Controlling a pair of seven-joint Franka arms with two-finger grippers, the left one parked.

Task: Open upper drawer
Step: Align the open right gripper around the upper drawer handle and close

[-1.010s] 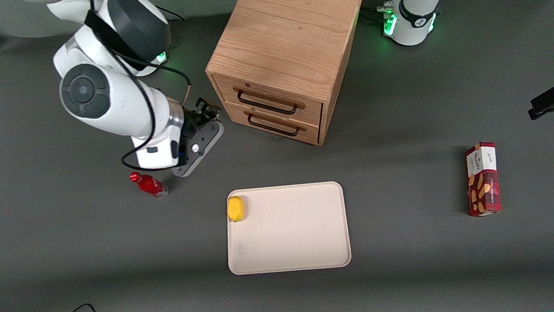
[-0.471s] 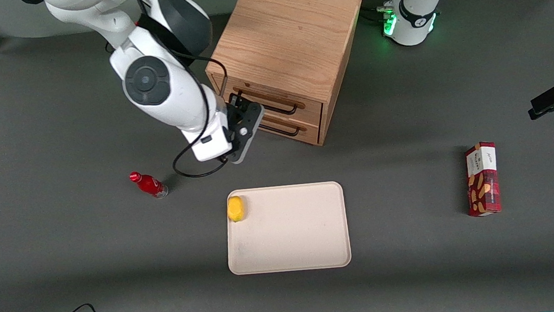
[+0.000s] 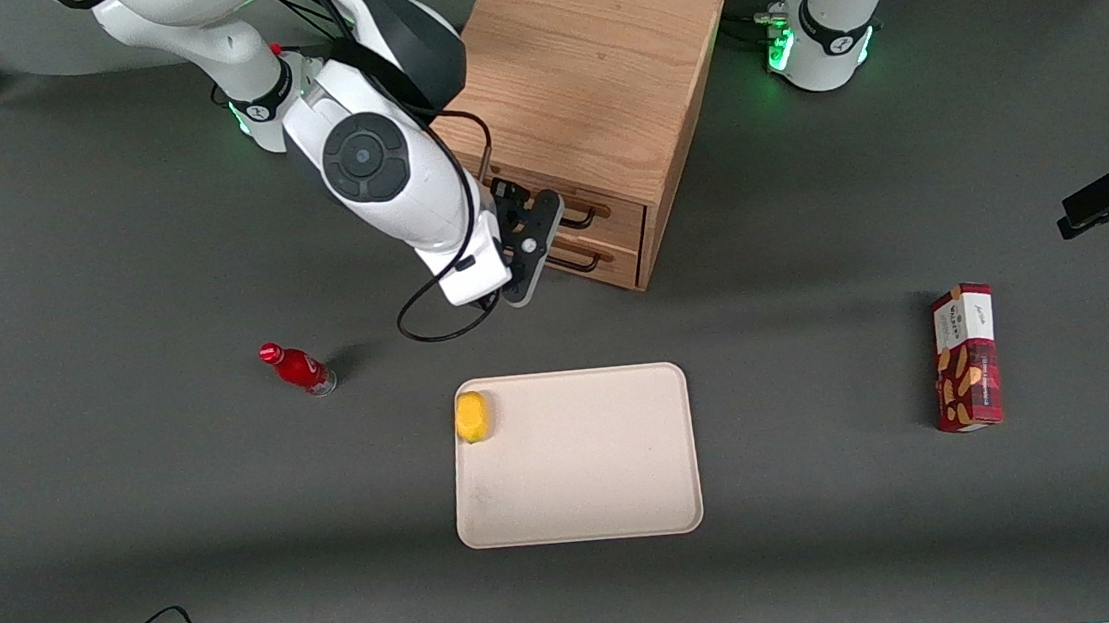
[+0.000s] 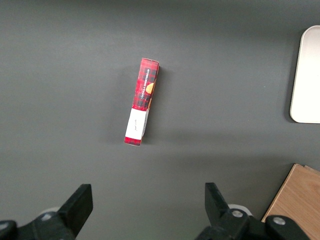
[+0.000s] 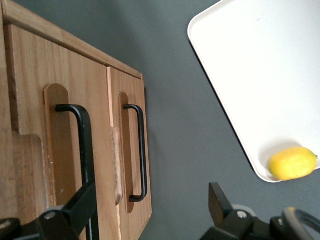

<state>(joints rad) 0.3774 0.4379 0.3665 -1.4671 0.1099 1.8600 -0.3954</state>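
- My black two-finger gripper [image 3: 514,217] hangs in front of the boxy light oak cabinet [image 3: 578,68], level with its drawer fronts, and its fingers [image 5: 86,199] are spread wide apart with nothing between them.
- In my wrist view one finger sits just beside the thin black wire handle [image 5: 80,145] of the upper light oak drawer [image 3: 606,209]; I cannot tell whether they touch.
- The upper drawer looks flush with the cabinet front, closed, directly above the lower oak drawer [image 3: 600,255], which has the same black handle [image 5: 140,150].
- A cream rectangular tray [image 3: 589,479] lies nearer the front camera than the cabinet, with a yellow lemon [image 3: 471,416] in one corner.
- A small red bottle [image 3: 298,368] stands on the dark grey table [image 3: 130,509] toward my end.
- A red patterned snack box [image 3: 966,357] lies toward the parked arm's end.
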